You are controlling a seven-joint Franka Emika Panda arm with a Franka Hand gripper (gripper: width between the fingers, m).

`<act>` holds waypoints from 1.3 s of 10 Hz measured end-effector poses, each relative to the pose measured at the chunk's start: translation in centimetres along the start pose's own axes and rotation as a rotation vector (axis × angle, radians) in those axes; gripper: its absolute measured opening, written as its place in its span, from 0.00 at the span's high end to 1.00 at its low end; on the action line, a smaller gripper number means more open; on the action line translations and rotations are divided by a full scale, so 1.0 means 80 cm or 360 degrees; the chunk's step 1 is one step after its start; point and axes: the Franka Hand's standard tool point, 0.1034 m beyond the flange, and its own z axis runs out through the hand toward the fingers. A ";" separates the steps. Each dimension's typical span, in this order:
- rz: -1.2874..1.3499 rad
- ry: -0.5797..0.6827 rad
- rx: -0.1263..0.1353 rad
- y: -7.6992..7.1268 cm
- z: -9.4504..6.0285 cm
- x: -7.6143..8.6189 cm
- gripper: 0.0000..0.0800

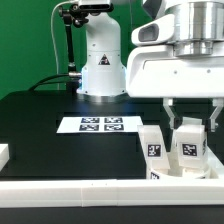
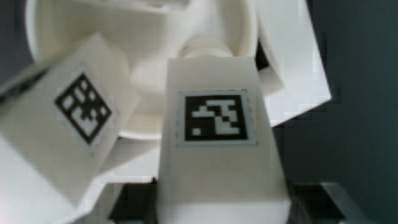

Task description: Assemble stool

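Stool legs (image 1: 188,147) stood clustered at the near right of your black worktop (image 1: 40,120), beside the border rail (image 1: 100,195). Your gripper (image 1: 186,122) straddled one leg (image 2: 217,130), jaws narrow around it, apparently screwing it in. Next, twist the leg in place; a neighbouring leg (image 2: 80,100) crowded close, with open room leftward.

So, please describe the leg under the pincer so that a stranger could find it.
Find the white rail along the table's front edge. At the exterior view's right, tagged white pieces stand behind it. The leg stands directly beneath the pincer, its tag facing forward, right of its neighbour.
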 end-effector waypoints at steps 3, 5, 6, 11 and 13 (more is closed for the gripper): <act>0.0409 0.0003 -0.0006 -0.004 0.000 -0.010 0.58; 0.0619 0.0005 -0.0012 -0.004 0.000 -0.011 0.58; 0.0755 -0.0001 -0.0013 -0.003 0.000 -0.010 0.57; 0.1330 -0.0065 -0.0001 0.000 0.001 -0.009 0.57; 0.1605 -0.0092 0.0006 -0.002 0.001 -0.012 0.57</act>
